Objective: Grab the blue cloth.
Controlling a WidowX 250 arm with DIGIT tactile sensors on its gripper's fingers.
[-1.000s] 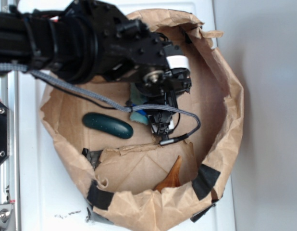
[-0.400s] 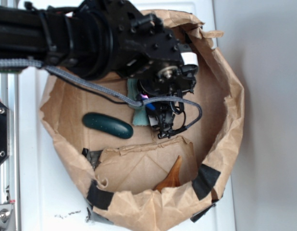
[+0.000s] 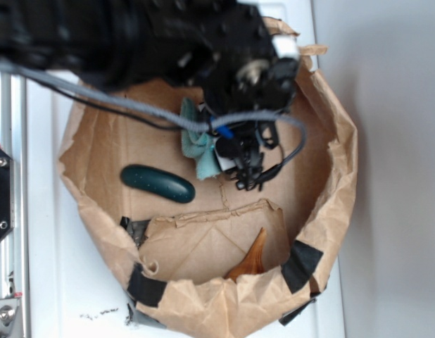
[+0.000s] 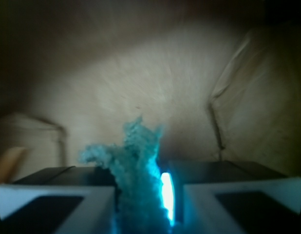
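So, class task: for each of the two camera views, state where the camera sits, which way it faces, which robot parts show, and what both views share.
Exterior: overhead, looking down into the brown paper bag; the black arm and hand enter from the upper left, a dark green oblong lies below.
Wrist: mounted on the hand, looking out between its fingers at the paper floor.
Shared: the blue cloth, pinched in the hand, and the paper bag.

Fuzzy teal-blue cloth [image 4: 138,180], bunched upright, pinched between the fingers [image 4: 53,202]
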